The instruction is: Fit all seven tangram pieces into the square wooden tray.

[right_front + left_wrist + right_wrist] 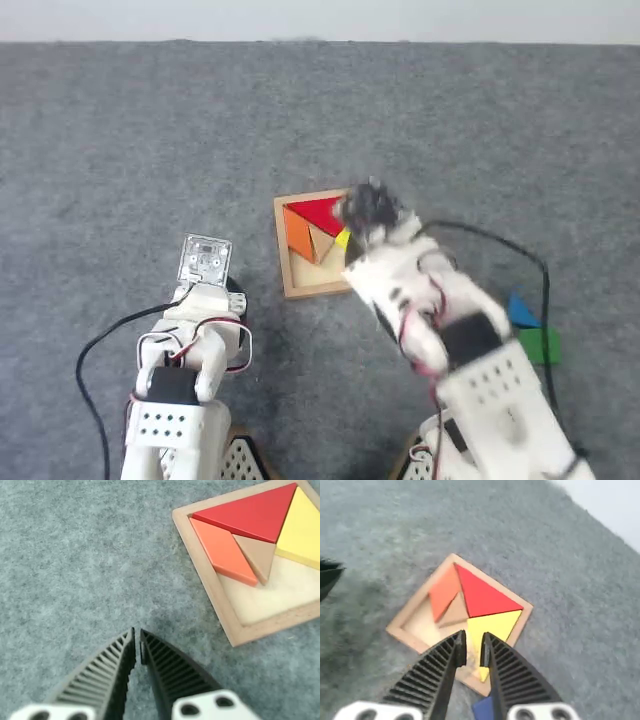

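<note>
Two white plastic arms (pixel 185 350), black motor blocks (pixel 470 340), black cables (pixel 82 375), looped red wires (pixel 404 335), black ribbed gripper fingers (pixel 170 672)

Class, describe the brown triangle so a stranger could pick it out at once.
Find the square wooden tray on the grey table. Inside, the brown triangle sits between the orange parallelogram and the yellow triangle, touching the red triangle. It is the smallest piece there.

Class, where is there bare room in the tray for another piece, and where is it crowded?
Bare tray floor lies between the tan triangle, the yellow triangle and the rim. The red triangle and orange piece crowd the rest.
</note>
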`<control>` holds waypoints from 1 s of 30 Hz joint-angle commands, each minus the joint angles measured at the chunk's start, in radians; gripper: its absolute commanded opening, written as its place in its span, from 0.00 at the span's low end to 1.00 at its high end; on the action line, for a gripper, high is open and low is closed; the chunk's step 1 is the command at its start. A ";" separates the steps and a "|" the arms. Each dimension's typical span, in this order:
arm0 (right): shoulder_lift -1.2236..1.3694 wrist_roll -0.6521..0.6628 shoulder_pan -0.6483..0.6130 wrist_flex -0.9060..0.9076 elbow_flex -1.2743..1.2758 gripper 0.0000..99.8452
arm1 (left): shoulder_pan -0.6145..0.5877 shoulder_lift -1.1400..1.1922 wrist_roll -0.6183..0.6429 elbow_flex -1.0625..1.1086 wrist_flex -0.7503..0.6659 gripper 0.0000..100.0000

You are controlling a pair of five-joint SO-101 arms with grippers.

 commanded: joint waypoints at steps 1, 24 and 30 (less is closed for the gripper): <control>-0.206 0.006 -0.022 0.033 0.057 0.07 | -0.003 -0.012 0.006 -0.008 0.002 0.02; -0.091 0.364 0.849 0.392 0.044 0.07 | -0.005 -0.012 0.006 -0.008 0.002 0.02; -0.087 0.480 0.943 0.529 0.041 0.07 | -0.005 -0.012 0.006 -0.008 0.002 0.02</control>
